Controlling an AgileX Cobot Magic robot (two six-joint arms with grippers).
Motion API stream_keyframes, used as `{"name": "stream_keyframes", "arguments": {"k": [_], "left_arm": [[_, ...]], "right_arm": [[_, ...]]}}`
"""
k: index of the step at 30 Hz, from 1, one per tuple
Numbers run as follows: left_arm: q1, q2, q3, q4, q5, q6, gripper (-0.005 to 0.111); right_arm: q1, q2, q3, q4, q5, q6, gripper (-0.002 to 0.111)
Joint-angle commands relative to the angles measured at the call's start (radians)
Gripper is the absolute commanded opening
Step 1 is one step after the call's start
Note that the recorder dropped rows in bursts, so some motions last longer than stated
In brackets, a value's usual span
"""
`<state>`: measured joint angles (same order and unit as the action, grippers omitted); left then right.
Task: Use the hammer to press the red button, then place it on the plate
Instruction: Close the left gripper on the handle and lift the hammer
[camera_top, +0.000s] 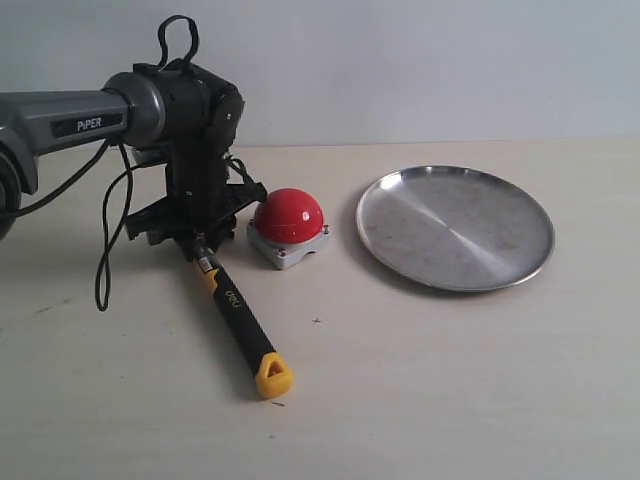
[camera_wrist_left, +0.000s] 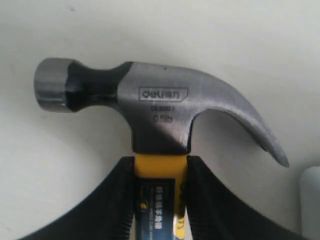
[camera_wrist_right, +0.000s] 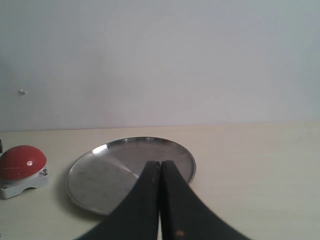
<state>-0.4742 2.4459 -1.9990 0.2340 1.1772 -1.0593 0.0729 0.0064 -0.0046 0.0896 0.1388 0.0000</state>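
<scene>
At left centre the left gripper (camera_top: 197, 238) hides the hammer (camera_top: 238, 318)'s dull steel head, clamping its yellow neck; the matte black right gripper (camera_wrist_right: 160, 169) is pressed together, empty.

frontal exterior and low right wrist, both toward plate (camera_top: 455, 228), red button (camera_top: 288, 215)

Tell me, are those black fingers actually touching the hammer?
Touching. The left wrist view shows both fingers pressed flush against the yellow neck band of the hammer, one on each side, with no gap.
</scene>
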Motion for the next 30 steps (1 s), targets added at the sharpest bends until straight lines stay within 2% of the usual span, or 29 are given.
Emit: {"name": "stream_keyframes", "arguments": {"k": [1, 13, 24, 30], "left_arm": [[-0.001, -0.058, 0.062, 0.043, -0.014, -0.051, 0.000], [0.011, -0.137, 0.173, 0.046, -0.043, -0.089, 0.000], [0.027, -0.289, 0.422, 0.024, -0.198, -0.128, 0.000], [0.027, -0.398, 0.562, -0.029, -0.231, -0.137, 0.000]], "right_arm": [[-0.006, -0.006, 0.005, -0.002, -0.006, 0.000, 0.000], [-0.006, -0.006, 0.005, -0.002, -0.006, 0.000, 0.000], [-0.006, -0.006, 0.005, -0.002, -0.006, 0.000, 0.000], [-0.006, -0.006, 0.005, -0.002, -0.006, 0.000, 0.000]]}}
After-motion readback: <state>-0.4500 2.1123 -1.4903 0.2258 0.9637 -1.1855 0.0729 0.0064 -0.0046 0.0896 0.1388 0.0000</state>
